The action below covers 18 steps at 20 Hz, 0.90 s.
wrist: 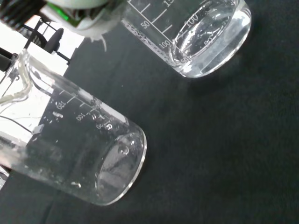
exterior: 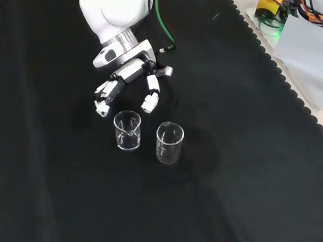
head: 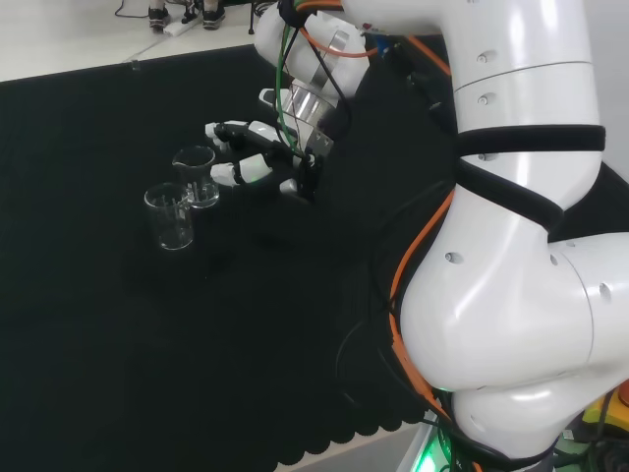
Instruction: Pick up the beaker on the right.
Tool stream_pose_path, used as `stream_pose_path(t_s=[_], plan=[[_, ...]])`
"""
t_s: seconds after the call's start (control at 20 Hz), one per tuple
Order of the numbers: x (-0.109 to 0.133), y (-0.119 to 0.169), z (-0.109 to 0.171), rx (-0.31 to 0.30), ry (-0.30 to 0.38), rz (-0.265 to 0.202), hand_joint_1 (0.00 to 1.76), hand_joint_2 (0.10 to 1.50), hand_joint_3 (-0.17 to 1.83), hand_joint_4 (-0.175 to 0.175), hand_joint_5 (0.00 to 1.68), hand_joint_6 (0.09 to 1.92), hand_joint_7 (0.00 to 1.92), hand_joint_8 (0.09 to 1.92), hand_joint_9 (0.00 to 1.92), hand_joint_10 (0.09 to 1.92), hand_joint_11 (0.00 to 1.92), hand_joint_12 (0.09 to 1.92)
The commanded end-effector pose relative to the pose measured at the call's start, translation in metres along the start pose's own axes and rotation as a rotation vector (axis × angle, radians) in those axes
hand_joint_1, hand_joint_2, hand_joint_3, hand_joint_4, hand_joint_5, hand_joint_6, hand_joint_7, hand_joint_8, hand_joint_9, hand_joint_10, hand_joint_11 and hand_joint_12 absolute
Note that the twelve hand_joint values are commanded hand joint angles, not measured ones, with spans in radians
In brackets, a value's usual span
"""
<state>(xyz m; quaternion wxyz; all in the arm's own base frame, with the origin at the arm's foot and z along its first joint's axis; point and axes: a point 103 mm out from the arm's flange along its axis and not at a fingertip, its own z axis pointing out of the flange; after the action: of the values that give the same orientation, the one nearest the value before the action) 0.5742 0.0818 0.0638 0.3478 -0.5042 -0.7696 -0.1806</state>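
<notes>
Two clear beakers upright on black cloth [exterior: 252, 173]. Hand [exterior: 132, 82], fingers spread and holding nothing, just behind left beaker [exterior: 127, 130] in front view; right beaker [exterior: 168, 143] beside it.

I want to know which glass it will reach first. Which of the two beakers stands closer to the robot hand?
The left beaker in the front view, just below the robot hand; the other beaker stands farther right.

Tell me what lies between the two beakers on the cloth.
Nothing: in the front view, bare black cloth shows between the left beaker and the right beaker. They stand apart, not touching.
</notes>
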Motion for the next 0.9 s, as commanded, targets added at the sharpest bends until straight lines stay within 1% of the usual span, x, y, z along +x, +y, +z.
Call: stream_pose_path(t_s=[0.05,0.2,0.4,0.65,0.85,0.9], plan=[[-0.001,0.01,0.006,-0.006,0.028,-0.029,0.86,0.54,0.72,-0.006,0.33,0.09,0.27,0.53,0.37,0.59,0.0,1.19],[0.0,0.014,0.008,-0.012,0.025,-0.037,0.87,0.54,0.72,-0.006,0.33,0.09,0.27,0.53,0.37,0.59,0.0,1.19],[-0.001,0.017,0.014,-0.003,0.023,-0.045,0.87,0.54,0.72,-0.005,0.34,0.09,0.28,0.53,0.38,0.59,0.0,1.19],[0.0,0.021,0.021,0.007,0.039,-0.066,0.88,0.53,0.72,-0.003,0.35,0.09,0.28,0.53,0.38,0.59,0.0,1.19],[0.0,0.025,0.025,0.0,0.047,-0.076,0.89,0.53,0.73,-0.002,0.37,0.09,0.29,0.53,0.38,0.58,0.0,1.19],[0.0,0.025,0.026,-0.014,0.051,-0.082,0.89,0.52,0.73,-0.002,0.38,0.09,0.29,0.53,0.38,0.58,0.0,1.19]])
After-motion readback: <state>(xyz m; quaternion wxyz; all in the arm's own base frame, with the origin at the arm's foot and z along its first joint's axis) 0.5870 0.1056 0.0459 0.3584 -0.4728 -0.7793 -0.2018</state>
